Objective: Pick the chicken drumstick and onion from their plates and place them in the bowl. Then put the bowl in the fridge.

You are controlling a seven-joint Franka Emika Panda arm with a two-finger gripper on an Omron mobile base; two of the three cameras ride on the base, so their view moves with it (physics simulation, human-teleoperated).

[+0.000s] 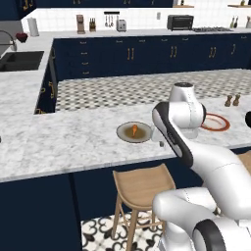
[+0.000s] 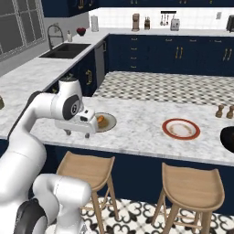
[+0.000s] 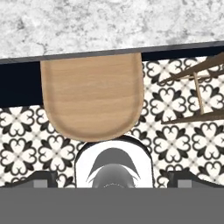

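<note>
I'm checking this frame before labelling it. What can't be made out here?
- The bowl: cut off by the right edge of the right base view.
- The white, red-rimmed plate: partly hidden behind the arm in the left base view.
- The hand: too small to tell open or shut.

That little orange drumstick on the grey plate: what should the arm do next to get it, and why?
Probably swing the hand forward over the olive-grey plate. The chicken drumstick lies there untouched, while the hand camera looks down past the counter edge at a wooden stool, not the plate.

Even, bright rendered light fills every view; the counter [image 1: 73,142] shows no glare, shadows are faint, edges slightly soft.
</note>
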